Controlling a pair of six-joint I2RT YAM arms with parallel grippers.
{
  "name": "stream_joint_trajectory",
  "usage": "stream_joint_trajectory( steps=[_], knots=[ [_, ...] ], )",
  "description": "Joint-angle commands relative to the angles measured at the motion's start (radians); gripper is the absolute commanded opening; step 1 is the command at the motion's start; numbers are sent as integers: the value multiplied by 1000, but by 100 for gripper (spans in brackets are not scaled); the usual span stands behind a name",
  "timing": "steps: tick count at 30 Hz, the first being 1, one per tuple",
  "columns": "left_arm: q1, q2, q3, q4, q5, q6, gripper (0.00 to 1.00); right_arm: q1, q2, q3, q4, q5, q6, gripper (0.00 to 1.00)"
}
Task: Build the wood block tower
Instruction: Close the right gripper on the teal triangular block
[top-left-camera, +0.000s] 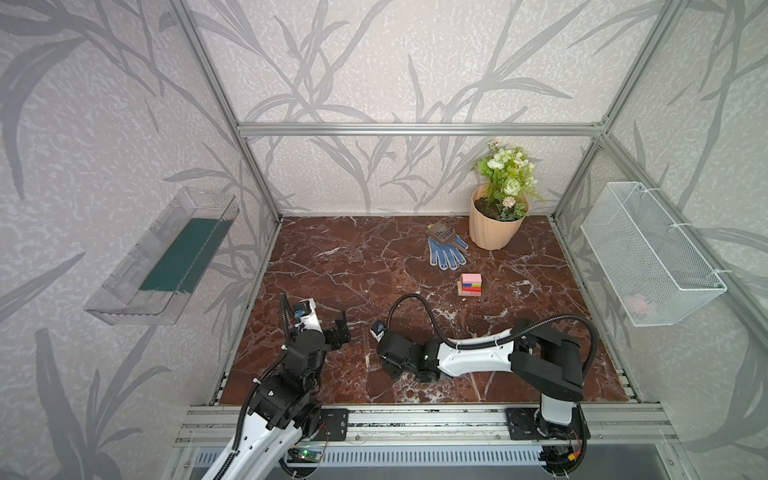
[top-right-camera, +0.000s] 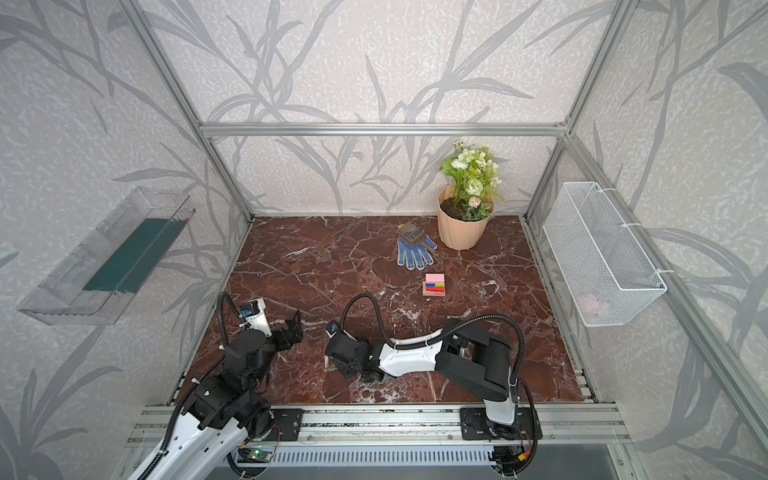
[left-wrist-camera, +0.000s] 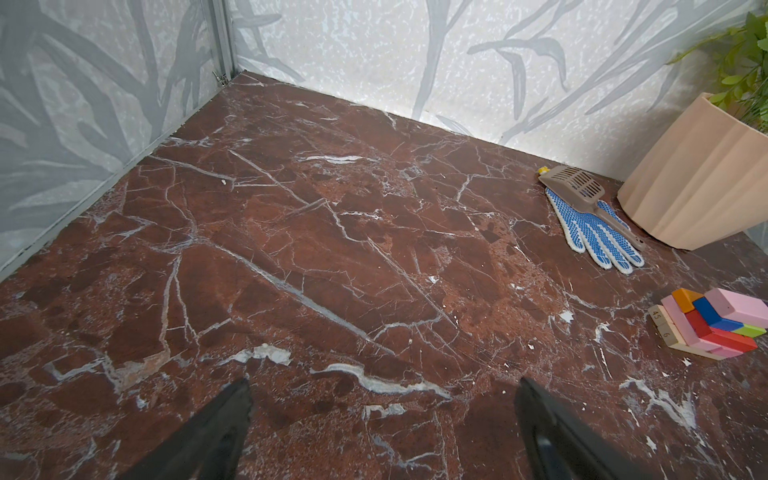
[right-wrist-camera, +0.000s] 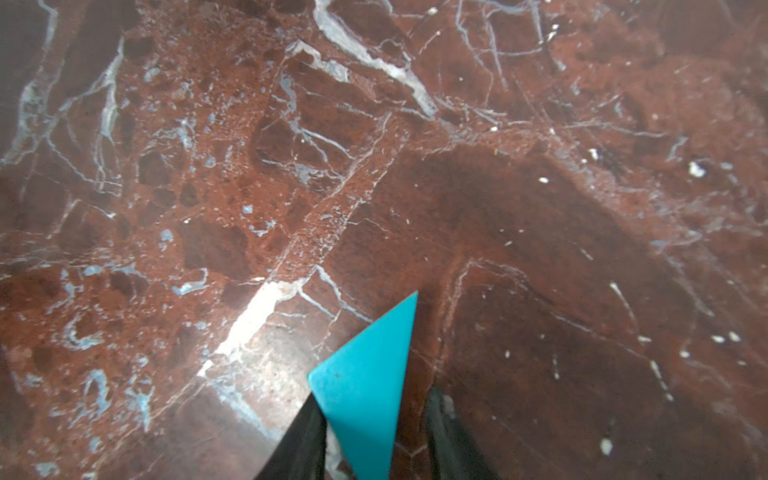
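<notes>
The tower (top-left-camera: 470, 284) (top-right-camera: 434, 285) stands right of the middle of the marble floor: a tan base, coloured layers and pink blocks on top, also in the left wrist view (left-wrist-camera: 715, 324). My right gripper (top-left-camera: 395, 368) (right-wrist-camera: 372, 395) points down at the front middle. A teal wedge (right-wrist-camera: 365, 386) lies between its narrowed jaws: one finger (right-wrist-camera: 307, 424) is against it, and a thin strip of floor shows beside the other. In both top views the wedge is hidden. My left gripper (top-left-camera: 343, 328) (left-wrist-camera: 384, 386) hovers open and holds nothing at the front left.
A peach flowerpot (top-left-camera: 494, 228) stands at the back right, with a blue dotted glove (top-left-camera: 446, 253) and a brown scoop (top-left-camera: 440, 232) beside it. A white wire basket (top-left-camera: 648, 253) hangs on the right wall and a clear tray (top-left-camera: 166, 257) on the left wall.
</notes>
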Motion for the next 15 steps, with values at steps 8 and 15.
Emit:
stream_joint_trajectory(
  steps=[8,15],
  knots=[
    [-1,6,21,-21,-30,-22,99,-72,-35,-19,-58,37,105,18],
    [-1,14,23,-22,-34,-25,99,-134,-60,-43,-99,61,171,14]
  ],
)
